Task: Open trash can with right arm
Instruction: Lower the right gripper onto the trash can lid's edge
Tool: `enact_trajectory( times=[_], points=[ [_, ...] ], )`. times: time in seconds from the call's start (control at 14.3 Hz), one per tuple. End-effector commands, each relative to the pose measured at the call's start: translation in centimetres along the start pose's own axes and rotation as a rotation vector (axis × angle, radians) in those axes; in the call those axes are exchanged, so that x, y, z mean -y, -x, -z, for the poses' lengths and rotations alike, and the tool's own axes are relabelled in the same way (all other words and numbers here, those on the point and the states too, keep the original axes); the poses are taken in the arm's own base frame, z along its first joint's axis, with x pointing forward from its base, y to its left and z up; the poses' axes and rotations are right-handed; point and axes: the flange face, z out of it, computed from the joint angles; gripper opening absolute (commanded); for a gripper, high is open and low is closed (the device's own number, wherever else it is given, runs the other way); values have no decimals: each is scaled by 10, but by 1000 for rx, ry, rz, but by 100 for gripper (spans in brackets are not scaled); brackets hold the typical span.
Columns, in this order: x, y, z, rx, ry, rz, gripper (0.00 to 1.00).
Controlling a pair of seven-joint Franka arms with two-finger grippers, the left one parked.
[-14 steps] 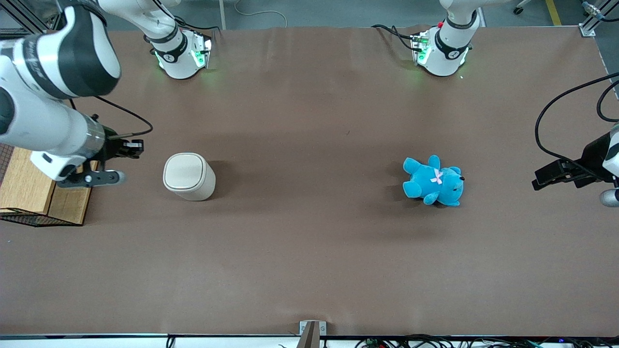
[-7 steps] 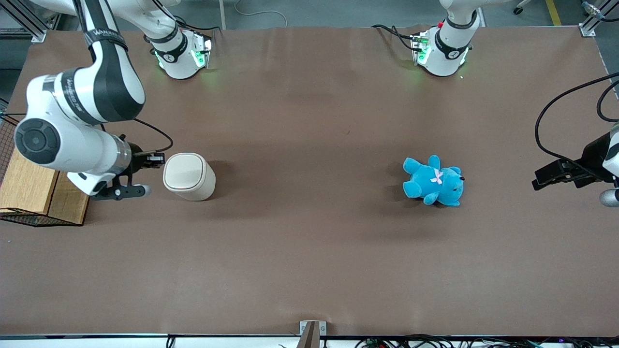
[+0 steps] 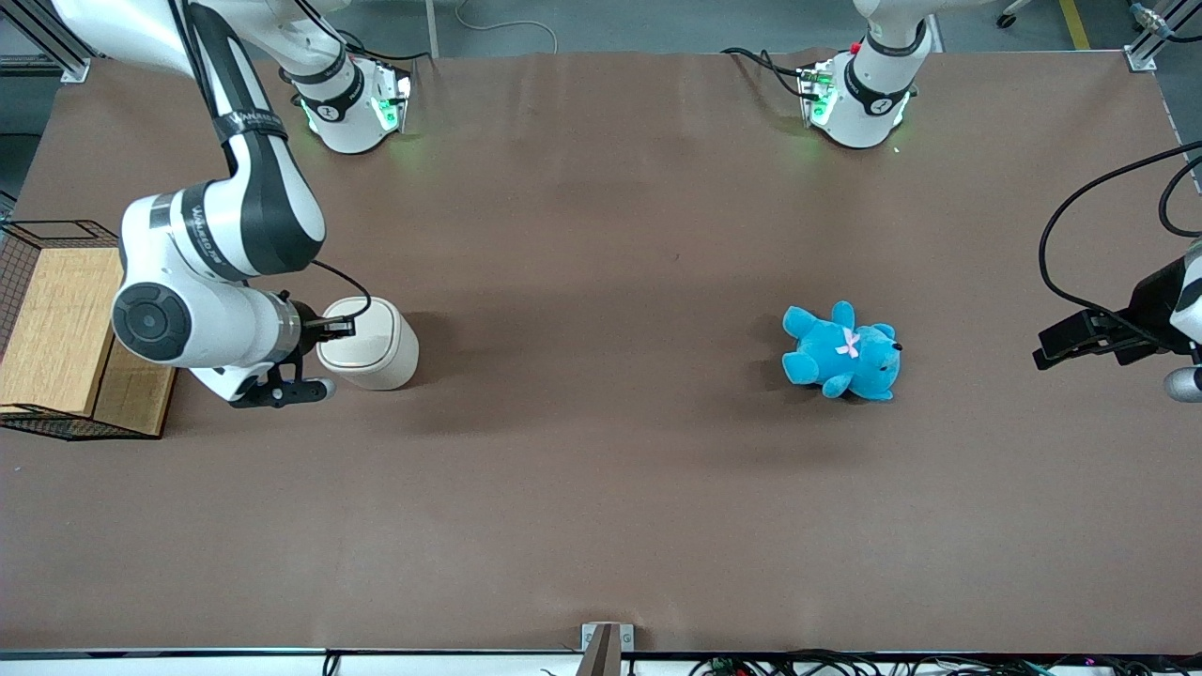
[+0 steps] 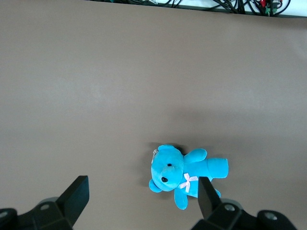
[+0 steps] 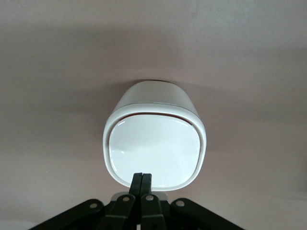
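Observation:
The trash can (image 3: 371,349) is a small cream-white bin standing upright on the brown table, its flip lid (image 5: 154,151) closed and flat. My right arm (image 3: 202,310) reaches in from the working arm's end of the table. Its gripper (image 3: 344,326) is shut and empty, the two fingertips pressed together over the lid's edge nearest the arm. In the right wrist view the gripper (image 5: 142,178) shows with its tips over the lid's rim; whether they touch the lid I cannot tell.
A wire-mesh basket (image 3: 28,282) with wooden blocks stands at the working arm's end of the table, close beside my arm. A blue plush bear (image 3: 842,352) lies toward the parked arm's end, also in the left wrist view (image 4: 184,175).
My right arm has swung from beside the basket toward the trash can, bringing the gripper from well clear of the bin onto the lid's near edge. The trash can has not moved.

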Motion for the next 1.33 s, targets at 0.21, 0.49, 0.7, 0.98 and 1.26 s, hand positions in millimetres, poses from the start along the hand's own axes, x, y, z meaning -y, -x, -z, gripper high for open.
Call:
enact_trajectory(
  times=[0.21, 0.49, 0.7, 0.98, 1.26],
  points=[
    [-1, 1, -43, -30, -19, -30, 0],
    [2, 5, -53, -27, -11, -22, 0],
    [2, 10, -66, 0, -7, -23, 0],
    [0, 17, -76, 24, -5, -25, 0],
    [-2, 12, -97, -32, -8, -31, 0]
  ],
)
